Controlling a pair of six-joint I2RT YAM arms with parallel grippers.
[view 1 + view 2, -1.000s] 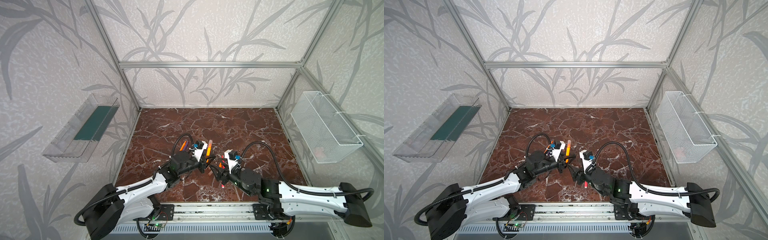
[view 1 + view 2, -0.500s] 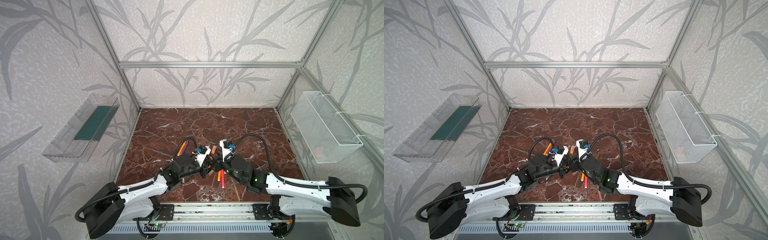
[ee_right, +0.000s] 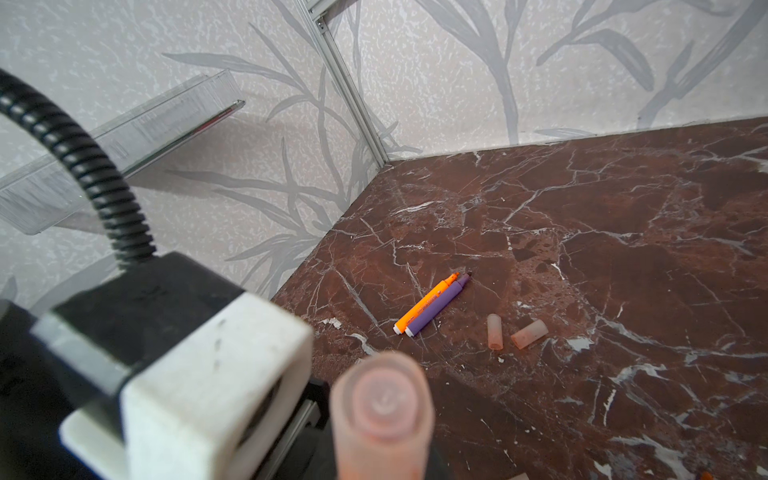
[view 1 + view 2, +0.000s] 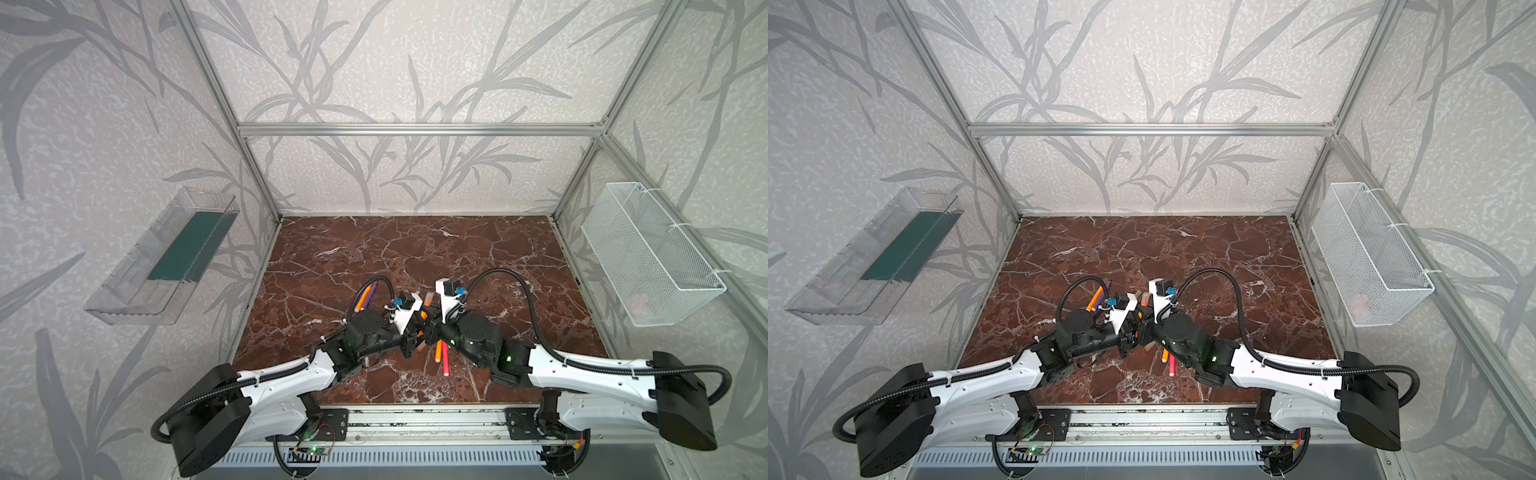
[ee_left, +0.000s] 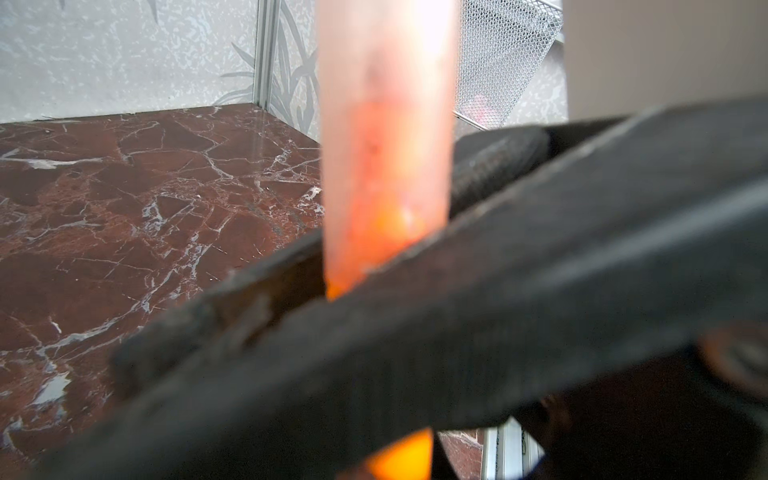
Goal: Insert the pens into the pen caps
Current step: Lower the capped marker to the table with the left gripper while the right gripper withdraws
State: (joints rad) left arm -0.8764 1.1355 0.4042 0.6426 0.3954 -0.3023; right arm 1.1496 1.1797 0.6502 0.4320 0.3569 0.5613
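Marble table (image 4: 374, 257): both arms meet near the front middle, above the surface

Left gripper (image 4: 413, 338): clamped on the held orange pen (image 5: 401, 457)

Right gripper (image 4: 431, 326): closed on the fitted cap (image 5: 384, 124), which sits over that pen's tip

Lying loose, in both top views: front orange pen (image 4: 437, 355) beside red-pink pen (image 4: 445, 362), just in front of the grippers

Behind the left arm: rear orange pen (image 3: 428, 305) touching purple pen (image 3: 438, 309)

One loose cap (image 3: 494, 331) and another loose cap (image 3: 529, 333) lie near each other, not touching

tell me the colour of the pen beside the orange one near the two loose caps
Purple. The pen shows best in the right wrist view.
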